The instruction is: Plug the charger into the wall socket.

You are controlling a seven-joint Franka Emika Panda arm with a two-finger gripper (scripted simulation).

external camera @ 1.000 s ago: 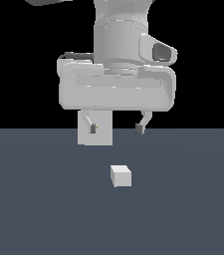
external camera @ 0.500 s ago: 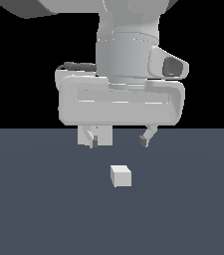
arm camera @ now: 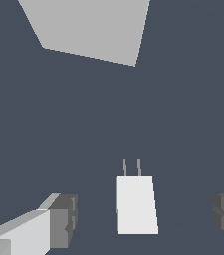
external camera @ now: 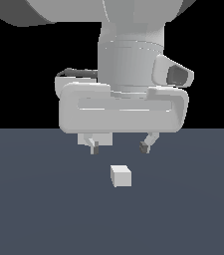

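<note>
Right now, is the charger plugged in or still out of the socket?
Out: the charger lies apart from the socket, prongs bare.

A pale grey-white robot arm with smooth, rounded casing. A thick cylindrical wrist section joins a wide, flat, rounded-corner hand body with a long shallow recess across its face. A small boxy module with a dark front sits on one side. Two short light-grey fingers [external camera: 93, 145] end in darker grey, ridged tips.
</note>
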